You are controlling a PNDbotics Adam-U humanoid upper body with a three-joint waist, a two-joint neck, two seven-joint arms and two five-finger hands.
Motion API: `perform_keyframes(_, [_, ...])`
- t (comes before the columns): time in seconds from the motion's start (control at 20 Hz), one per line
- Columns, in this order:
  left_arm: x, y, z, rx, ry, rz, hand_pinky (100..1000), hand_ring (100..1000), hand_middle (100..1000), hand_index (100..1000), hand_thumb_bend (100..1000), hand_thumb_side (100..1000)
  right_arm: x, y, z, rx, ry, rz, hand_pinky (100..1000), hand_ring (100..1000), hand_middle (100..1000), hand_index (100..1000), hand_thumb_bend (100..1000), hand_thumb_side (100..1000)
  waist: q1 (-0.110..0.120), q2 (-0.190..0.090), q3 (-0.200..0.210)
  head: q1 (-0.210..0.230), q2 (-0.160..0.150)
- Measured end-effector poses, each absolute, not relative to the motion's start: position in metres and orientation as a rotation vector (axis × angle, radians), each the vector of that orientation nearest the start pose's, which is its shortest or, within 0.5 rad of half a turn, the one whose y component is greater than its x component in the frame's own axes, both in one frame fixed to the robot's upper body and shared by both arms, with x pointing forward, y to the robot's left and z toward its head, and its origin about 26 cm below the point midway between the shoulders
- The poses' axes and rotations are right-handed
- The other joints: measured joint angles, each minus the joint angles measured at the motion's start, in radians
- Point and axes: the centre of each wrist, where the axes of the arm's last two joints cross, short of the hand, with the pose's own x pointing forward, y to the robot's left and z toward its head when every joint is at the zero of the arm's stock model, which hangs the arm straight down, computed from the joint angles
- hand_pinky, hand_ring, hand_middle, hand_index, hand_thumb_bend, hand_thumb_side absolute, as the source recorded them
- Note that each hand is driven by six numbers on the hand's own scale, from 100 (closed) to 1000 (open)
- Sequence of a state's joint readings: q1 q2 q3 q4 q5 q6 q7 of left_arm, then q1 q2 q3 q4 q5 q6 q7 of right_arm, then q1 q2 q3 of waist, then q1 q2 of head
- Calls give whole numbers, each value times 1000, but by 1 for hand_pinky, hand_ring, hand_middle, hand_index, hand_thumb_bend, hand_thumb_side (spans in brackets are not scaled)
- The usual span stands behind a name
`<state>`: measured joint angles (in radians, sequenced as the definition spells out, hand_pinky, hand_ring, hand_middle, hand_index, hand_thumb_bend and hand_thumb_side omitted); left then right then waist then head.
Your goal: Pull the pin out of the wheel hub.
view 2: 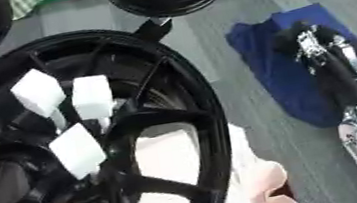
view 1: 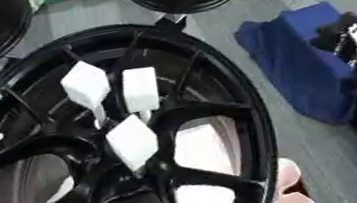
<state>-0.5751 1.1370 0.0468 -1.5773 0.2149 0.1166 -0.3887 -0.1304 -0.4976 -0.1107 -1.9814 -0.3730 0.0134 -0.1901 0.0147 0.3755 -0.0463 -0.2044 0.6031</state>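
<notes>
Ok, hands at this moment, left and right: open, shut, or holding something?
Left hand: not in view.
Right hand: over the blue cloth, away from the wheel; fingers cannot be told.

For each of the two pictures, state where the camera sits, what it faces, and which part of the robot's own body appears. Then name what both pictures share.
Left eye view: in the robot's head, looking down at the black wheel hub with three white pins; the right arm barely shows at the right edge.
Right eye view: same head, set slightly to the right; the right hand and its arm show fully over the blue cloth.
Shared: hub, pins, cloth, grey floor; no left hand.
</notes>
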Motion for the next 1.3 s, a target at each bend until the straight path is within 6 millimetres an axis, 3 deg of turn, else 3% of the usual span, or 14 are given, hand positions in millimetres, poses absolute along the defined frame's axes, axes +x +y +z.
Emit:
perform_keyframes(0.1, [322, 426, 351, 626, -1733, -962, 912, 621, 599, 773, 212, 223, 279, -329, 181, -142, -2111, 11, 832, 685, 635, 594, 100, 589, -3, 0, 3, -1, 0])
perform_keyframes(0.15, [322, 429, 347, 626, -1718, -982, 989, 774, 771, 865, 384, 413, 279, -329, 181, -142, -2111, 10, 832, 685, 635, 594, 100, 588, -4, 0, 5, -2, -1])
perform_keyframes(0.2, [322, 430, 344, 626, -1705, -1007, 1000, 836, 838, 915, 572, 597, 279, -329, 181, -142, -2112, 10, 832, 685, 635, 594, 100, 589, -4, 0, 7, -2, -3])
perform_keyframes(0.25, [322, 431, 342, 631, -1691, -1033, 1000, 848, 850, 925, 605, 612, 279, -329, 181, -142, -2112, 9, 832, 685, 635, 594, 100, 589, -4, 0, 7, -3, -3])
perform_keyframes(0.3, [322, 433, 341, 639, -1677, -1053, 1000, 858, 860, 935, 698, 683, 279, -329, 181, -142, -2112, 9, 832, 685, 635, 594, 100, 590, -4, 0, 8, -3, -4])
perform_keyframes(0.35, [322, 435, 340, 651, -1668, -1065, 1000, 856, 859, 935, 715, 713, 279, -329, 181, -142, -2112, 9, 832, 685, 635, 594, 100, 590, -4, 0, 10, -3, -4])
perform_keyframes(0.5, [322, 440, 340, 692, -1648, -1068, 1000, 839, 840, 919, 658, 729, 279, -329, 181, -142, -2112, 10, 832, 685, 635, 594, 100, 590, -4, 0, 11, -4, -4])
perform_keyframes(0.6, [322, 442, 340, 712, -1650, -1047, 975, 744, 733, 831, 370, 719, 279, -329, 181, -141, -2112, 9, 832, 684, 635, 594, 100, 589, -4, 0, 11, -4, -4])
perform_keyframes(0.75, [322, 443, 344, 742, -1697, -955, 923, 613, 590, 752, 183, 643, 279, -329, 181, -141, -2112, 9, 832, 684, 634, 594, 100, 589, -4, 0, 11, -4, -4])
perform_keyframes(1.05, [317, 422, 356, 679, -1943, -835, 899, 532, 507, 693, 116, 585, 279, -329, 181, -138, -2113, 7, 831, 683, 633, 593, 100, 587, -5, 0, 11, -3, -4])
perform_keyframes(1.3, [304, 372, 360, 527, -2148, -817, 899, 528, 504, 692, 116, 576, 280, -328, 181, -135, -2115, 7, 831, 683, 633, 594, 100, 585, -8, 0, 10, 1, -3])
